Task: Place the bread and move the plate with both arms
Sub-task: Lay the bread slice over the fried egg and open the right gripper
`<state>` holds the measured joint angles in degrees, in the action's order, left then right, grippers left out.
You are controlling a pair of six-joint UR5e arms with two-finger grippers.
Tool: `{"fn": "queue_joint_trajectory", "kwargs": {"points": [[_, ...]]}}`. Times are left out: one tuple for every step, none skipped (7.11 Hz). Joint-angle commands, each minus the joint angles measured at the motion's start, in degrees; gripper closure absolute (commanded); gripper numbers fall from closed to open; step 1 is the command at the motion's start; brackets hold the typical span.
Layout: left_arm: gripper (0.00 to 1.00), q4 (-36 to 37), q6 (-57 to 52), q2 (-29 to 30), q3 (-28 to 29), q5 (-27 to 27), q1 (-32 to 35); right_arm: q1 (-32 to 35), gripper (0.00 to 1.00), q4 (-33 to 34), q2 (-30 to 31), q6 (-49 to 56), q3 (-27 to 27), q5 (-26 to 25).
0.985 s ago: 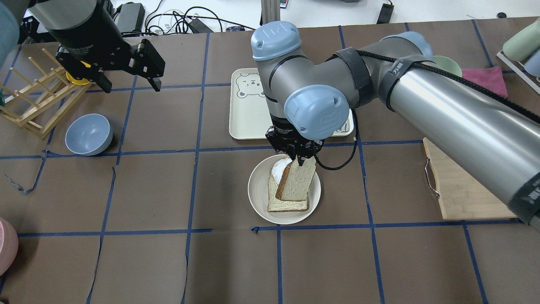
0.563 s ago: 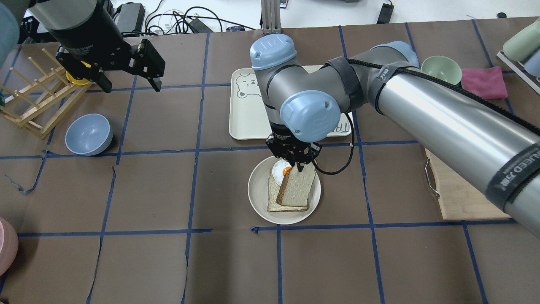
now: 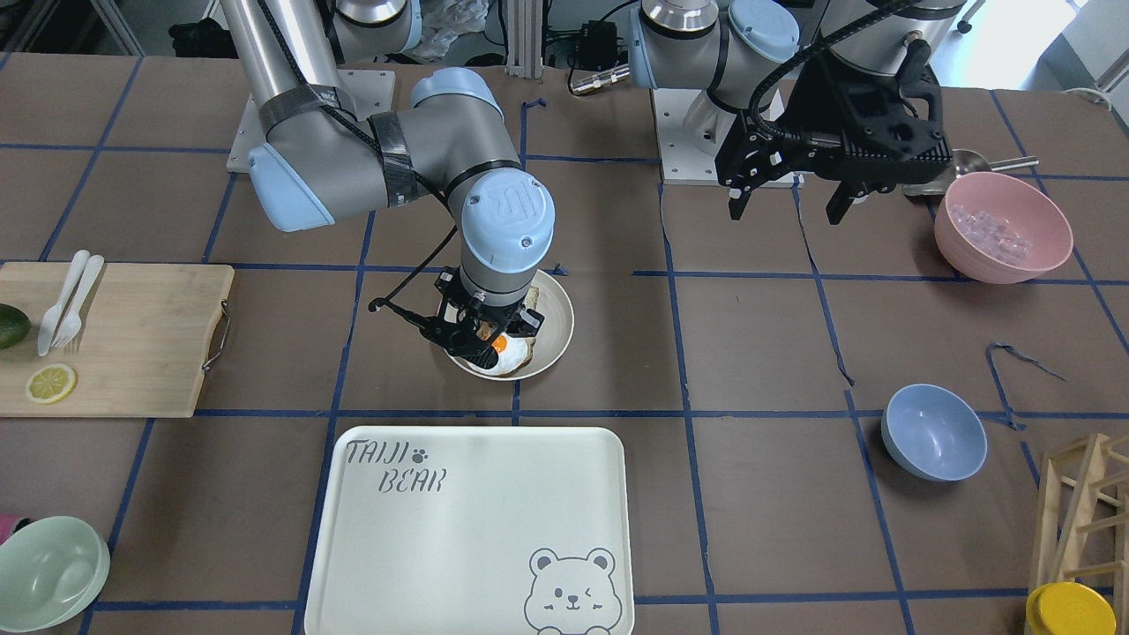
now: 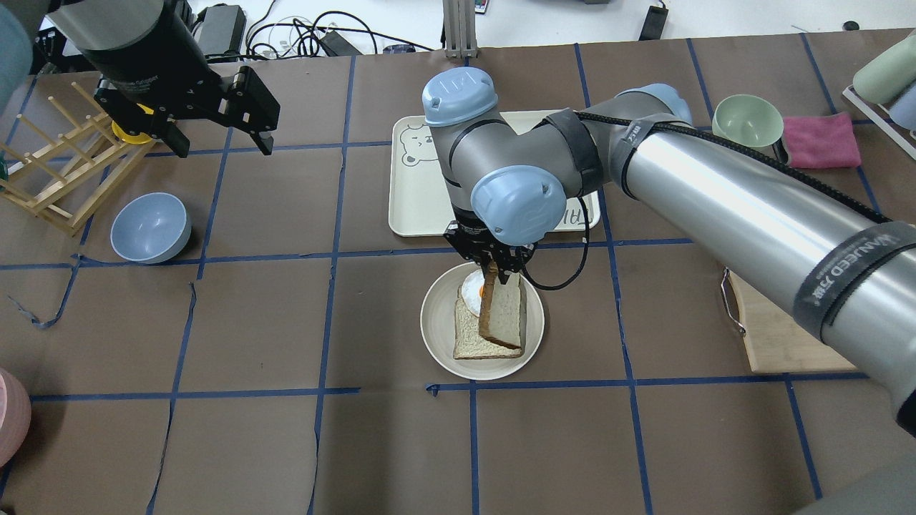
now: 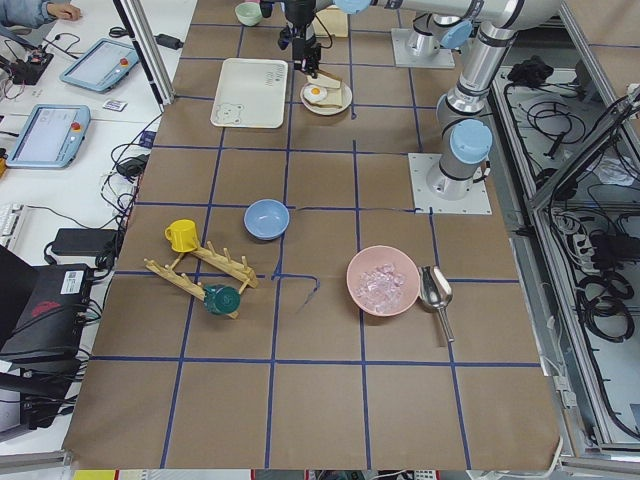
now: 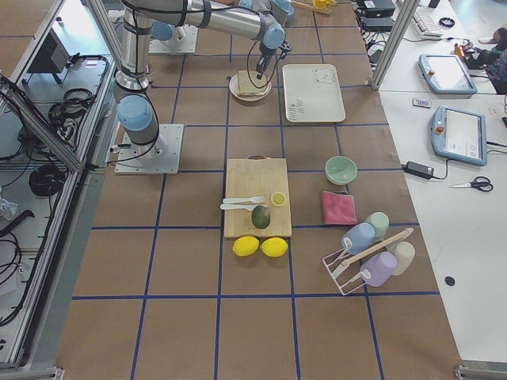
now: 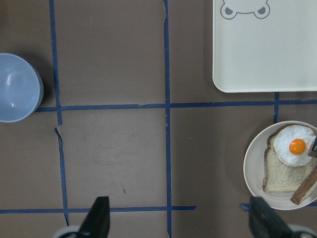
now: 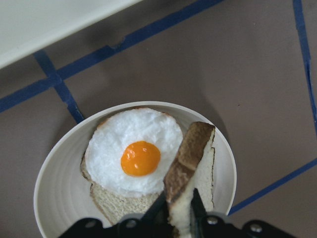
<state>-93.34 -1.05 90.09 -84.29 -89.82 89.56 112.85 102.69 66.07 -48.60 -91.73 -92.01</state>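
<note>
The cream-white plate (image 4: pixel 431 336) sits mid-table and holds a paler slice (image 4: pixel 469 342) topped with a fried egg (image 8: pixel 141 158). My right gripper (image 4: pixel 494 273) is shut on the top edge of the dark-crusted bread (image 4: pixel 503 318). It holds the bread upright, nearly edge-on, over the plate's right half beside the egg. The right wrist view shows the bread (image 8: pixel 190 168) pinched between the jaws above the plate (image 8: pixel 59 198). My left gripper (image 4: pixel 222 148) is open and empty, high over the far left. The plate shows at the right edge of its wrist view (image 7: pixel 252 168).
The bear tray (image 4: pixel 415 193) lies just beyond the plate. A blue bowl (image 4: pixel 150 227) and a wooden rack (image 4: pixel 57 172) are at left. A green bowl (image 4: pixel 748 118), a pink cloth (image 4: pixel 823 139) and a cutting board (image 4: pixel 780 336) are at right. A pink bowl (image 3: pixel 1001 225) is near the robot's left base.
My right wrist has turned and shifted slightly left, so the held bread now stands more edge-on over the plate. The left arm has not moved.
</note>
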Motion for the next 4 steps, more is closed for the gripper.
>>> {"fn": "queue_joint_trajectory", "kwargs": {"points": [[0.0,0.0,0.0,0.0,0.0,0.0,0.0,-0.09,0.0,4.26,0.28,0.78,0.32,0.17],[0.0,0.0,0.0,0.0,0.0,0.0,0.0,-0.87,0.0,4.27,0.72,2.44,0.76,0.08],[0.0,0.0,0.0,0.0,0.0,0.0,0.0,-1.14,0.0,4.45,2.11,3.07,1.98,0.08],[0.0,0.0,0.0,0.0,0.0,0.0,0.0,-1.84,0.0,4.28,3.87,5.16,2.52,-0.36]]}}
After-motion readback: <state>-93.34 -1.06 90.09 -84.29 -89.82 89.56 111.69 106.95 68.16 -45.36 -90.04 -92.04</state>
